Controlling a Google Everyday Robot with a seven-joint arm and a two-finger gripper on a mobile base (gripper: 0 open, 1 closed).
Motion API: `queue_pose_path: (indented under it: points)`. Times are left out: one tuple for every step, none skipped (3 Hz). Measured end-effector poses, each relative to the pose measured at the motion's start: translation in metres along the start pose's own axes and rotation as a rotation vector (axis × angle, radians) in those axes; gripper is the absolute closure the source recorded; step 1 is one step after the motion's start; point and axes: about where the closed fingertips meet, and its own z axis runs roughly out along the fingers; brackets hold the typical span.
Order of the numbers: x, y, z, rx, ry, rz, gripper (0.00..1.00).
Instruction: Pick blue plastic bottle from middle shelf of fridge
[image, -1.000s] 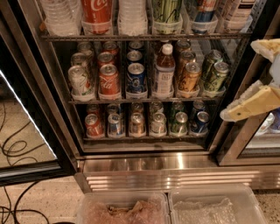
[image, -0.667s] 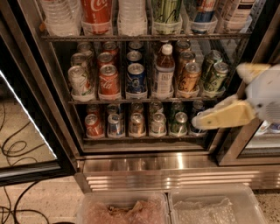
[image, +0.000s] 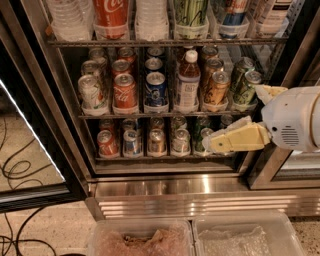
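The blue plastic bottle stands upright on the middle shelf of the fridge, in the fourth lane from the left, with cans on both sides and behind. It has a white cap, dark drink and a pale label. My gripper is at the right, in front of the fridge's right edge and lower right of the bottle. It is open and empty. One yellowish finger reaches left over the bottom shelf's cans; the other sits by the green cans.
A blue soda can and a red cola can stand left of the bottle, orange and green cans to its right. Cans and stacks of clear plastic cups fill the top rack. The open door frame is at the left, cables on the floor. Two plastic bins sit below.
My gripper has moved left and a little down from the right edge, so its lower finger now lies in front of the bottom shelf's right cans. The bottle and cans have not moved.
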Motion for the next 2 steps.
queue_pose_path:
  points:
    - [-0.007, 0.006, 0.012, -0.002, -0.052, 0.050, 0.00]
    - [0.014, 0.027, 0.036, 0.028, -0.106, 0.158, 0.00]
